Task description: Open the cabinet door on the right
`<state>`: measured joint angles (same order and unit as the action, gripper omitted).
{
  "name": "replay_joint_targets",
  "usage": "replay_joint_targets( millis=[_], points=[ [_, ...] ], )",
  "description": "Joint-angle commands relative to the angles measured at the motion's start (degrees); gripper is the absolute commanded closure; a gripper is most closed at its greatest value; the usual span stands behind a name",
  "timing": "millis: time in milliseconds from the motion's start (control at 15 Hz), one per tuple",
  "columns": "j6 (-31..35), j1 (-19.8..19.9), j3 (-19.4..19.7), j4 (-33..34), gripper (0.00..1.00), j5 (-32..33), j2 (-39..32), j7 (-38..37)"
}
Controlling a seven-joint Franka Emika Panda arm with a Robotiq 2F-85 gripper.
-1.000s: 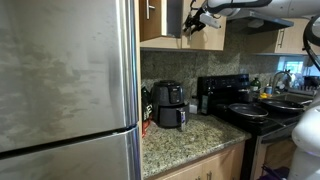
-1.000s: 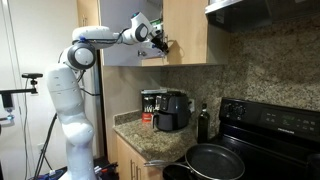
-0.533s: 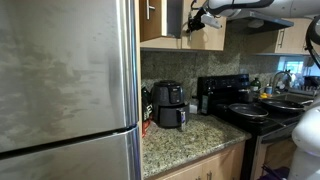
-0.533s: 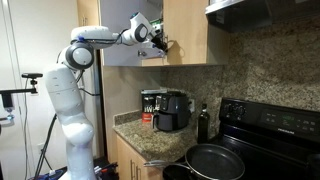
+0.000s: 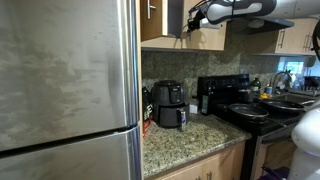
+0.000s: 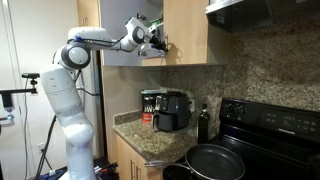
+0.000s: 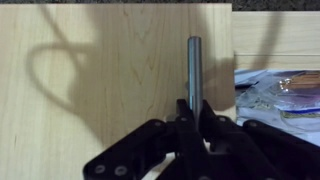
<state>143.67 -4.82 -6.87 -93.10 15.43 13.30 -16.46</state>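
The right upper cabinet door [image 7: 110, 70] is light wood with a dark metal bar handle [image 7: 194, 65]. In the wrist view my gripper [image 7: 190, 118] is shut on the lower end of that handle, one black finger on each side. The door is closed; past its edge, packaged goods [image 7: 285, 90] show inside the cabinet. In both exterior views my gripper [image 5: 193, 20] [image 6: 158, 43] is up at the bottom edge of the upper cabinet door [image 5: 205, 38] [image 6: 185, 30], with the white arm [image 6: 95, 38] reaching up to it.
A steel fridge [image 5: 65, 90] fills one side. On the granite counter [image 5: 185, 138] stand a black air fryer [image 5: 168, 104] [image 6: 172, 110] and a bottle [image 6: 203, 122]. A black stove with pans [image 5: 250, 108] [image 6: 215, 160] sits under a range hood [image 6: 262, 12].
The arm has barely moved, but the gripper has closed on the handle; the door looks as closed as before.
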Motion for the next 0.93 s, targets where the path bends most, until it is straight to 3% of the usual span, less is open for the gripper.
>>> replay_joint_targets(
  millis=[0, 600, 667, 867],
  points=[
    [1.9, 5.3, 1.5, -4.2, 0.96, 3.9, 5.7, -1.1],
    [-3.7, 6.7, 0.4, -6.3, 0.96, 1.9, 11.7, -4.0],
    [-1.5, 2.9, -2.1, -6.2, 0.85, -0.6, 7.2, -2.6],
    [-2.8, 3.0, -2.2, -6.3, 0.85, -0.7, 7.9, -2.9]
  ],
)
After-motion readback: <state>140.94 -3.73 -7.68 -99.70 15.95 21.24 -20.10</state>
